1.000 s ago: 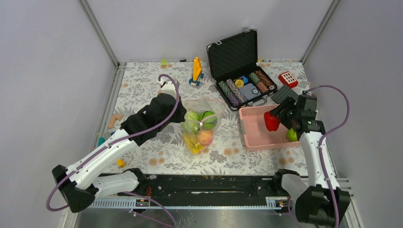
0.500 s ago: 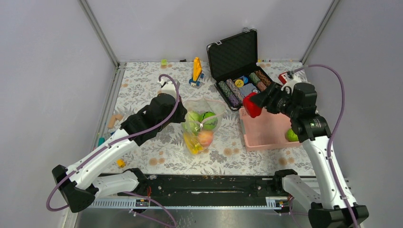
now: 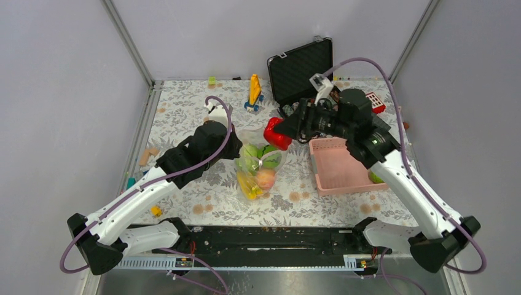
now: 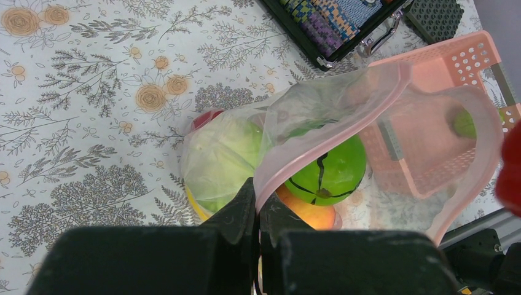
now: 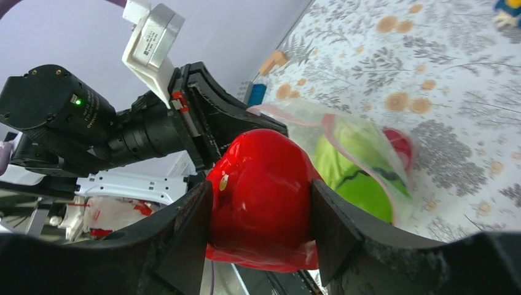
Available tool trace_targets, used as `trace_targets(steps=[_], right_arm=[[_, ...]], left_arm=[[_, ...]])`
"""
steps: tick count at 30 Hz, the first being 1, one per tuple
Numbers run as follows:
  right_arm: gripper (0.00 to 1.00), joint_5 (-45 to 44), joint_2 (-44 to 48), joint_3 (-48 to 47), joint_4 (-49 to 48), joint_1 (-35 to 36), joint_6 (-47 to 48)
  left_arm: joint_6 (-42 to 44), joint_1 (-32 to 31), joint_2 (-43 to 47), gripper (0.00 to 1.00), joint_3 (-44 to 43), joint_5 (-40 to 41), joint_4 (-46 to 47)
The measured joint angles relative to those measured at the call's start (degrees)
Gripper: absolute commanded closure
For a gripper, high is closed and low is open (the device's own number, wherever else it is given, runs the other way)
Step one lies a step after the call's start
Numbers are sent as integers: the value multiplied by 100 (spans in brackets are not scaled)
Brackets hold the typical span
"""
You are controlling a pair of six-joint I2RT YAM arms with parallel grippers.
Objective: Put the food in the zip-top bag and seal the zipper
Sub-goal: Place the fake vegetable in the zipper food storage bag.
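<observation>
The right fingers [image 5: 335,227] carried the red fruit [image 3: 274,133] from the basket [image 3: 316,166] to frame centre, where the left fingers [image 4: 246,212] pinch the bag [image 4: 319,104], whose floppy rim may deflect it.

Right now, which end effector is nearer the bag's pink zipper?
Left. The left end effector pinches the zipper itself; the right end effector holds red food close beside it.

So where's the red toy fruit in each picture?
Top external: red fruit near the middle, at the mouth of the zip-top bag.
Left wrist: red blur at the right edge.
Right wrist: dead centre, between the fingers.
Shared landmark: the zip-top bag.
</observation>
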State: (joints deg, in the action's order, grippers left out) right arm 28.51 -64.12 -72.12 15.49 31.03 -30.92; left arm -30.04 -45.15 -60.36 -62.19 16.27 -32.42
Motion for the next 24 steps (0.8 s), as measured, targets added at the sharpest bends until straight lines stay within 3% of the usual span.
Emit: trace_targets(steps=[6, 11, 20, 24], right_arm=[[71, -63, -857, -605, -17, 621, 177], [65, -334, -1246, -643, -105, 885, 197], [17, -1071, -1611, -662, -63, 1237, 258], [7, -1311, -1679, -726, -55, 1362, 323]], left_arm=[[0, 0, 0, 100, 0, -28, 0], [2, 0, 31, 100, 0, -66, -2], [2, 0, 118, 100, 0, -90, -7], [2, 4, 142, 100, 0, -94, -7]])
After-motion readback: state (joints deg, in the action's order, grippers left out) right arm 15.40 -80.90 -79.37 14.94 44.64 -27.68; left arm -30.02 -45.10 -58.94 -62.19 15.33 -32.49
